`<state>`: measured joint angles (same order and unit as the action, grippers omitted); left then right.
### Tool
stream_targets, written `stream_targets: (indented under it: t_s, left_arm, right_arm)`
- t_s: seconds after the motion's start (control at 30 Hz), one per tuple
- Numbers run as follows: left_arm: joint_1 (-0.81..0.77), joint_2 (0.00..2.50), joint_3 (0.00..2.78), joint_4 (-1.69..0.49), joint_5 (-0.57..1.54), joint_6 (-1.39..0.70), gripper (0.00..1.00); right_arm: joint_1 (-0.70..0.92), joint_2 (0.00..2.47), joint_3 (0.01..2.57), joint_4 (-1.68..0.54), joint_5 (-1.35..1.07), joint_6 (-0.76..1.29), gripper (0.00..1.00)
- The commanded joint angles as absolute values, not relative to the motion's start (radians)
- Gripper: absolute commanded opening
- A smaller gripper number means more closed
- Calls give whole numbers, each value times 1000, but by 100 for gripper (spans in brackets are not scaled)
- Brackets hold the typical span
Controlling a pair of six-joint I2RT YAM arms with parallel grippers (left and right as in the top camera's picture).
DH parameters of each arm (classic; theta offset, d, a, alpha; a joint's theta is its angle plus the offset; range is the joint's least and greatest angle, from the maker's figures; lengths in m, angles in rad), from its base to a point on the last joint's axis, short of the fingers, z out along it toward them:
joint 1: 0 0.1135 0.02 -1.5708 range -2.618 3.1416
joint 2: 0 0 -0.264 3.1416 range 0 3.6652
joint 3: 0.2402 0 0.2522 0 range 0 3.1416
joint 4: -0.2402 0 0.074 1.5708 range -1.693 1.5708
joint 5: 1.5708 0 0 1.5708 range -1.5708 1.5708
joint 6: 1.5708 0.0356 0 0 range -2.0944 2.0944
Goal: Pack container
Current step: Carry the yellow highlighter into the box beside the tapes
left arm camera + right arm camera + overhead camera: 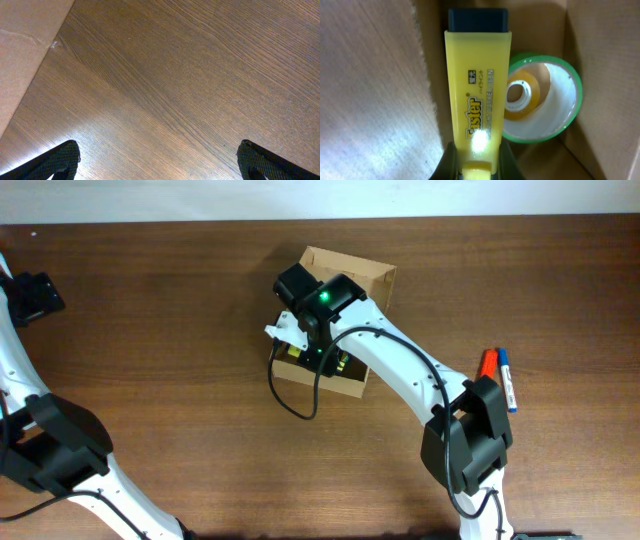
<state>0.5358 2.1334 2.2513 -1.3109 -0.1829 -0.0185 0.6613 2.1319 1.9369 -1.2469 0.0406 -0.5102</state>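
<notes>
Tan-brown cardboard container point(362, 275): far centre of dark wood surface point(150, 330). My right end effector point(475, 162): over its opening, clamped on yellow highlighter with dark cap point(477, 85); green tape roll point(559, 117) lies inside. My left end effector point(160, 165): spread wide, empty, over wood.

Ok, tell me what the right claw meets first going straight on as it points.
The right claw grips a yellow highlighter, whose dark cap sticks out sideways; ahead is probably the container interior; depth is unclear. The green tape roll sits beside that line.
</notes>
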Motion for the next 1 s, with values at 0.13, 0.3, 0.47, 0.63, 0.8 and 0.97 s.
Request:
stream_targets:
  t_s: [0.13, 0.3, 0.47, 0.63, 0.8, 0.97]
  left_arm:
    - [533, 2115, 2244, -1309, -179, -6, 100]
    - [533, 2115, 2244, -1310, -179, -6, 100]
    - [533, 2115, 2244, -1309, -179, -6, 100]
    - [533, 2115, 2244, -1310, -179, -6, 100]
    - [533, 2115, 2244, -1310, -179, -6, 100]
    - [533, 2115, 2244, -1310, -179, -6, 100]
  right_arm:
    - [599, 2150, 1933, -1221, 58, -516, 4]
    - [585, 2199, 1932, -1214, 7, -508, 4]
    - [611, 2215, 1927, -1214, -26, -505, 3]
    - [628, 2215, 1920, -1219, -49, -497, 3]
    - [629, 2215, 1888, -1213, -53, -497, 4]
    - [629, 2215, 1843, -1195, -53, -496, 4]
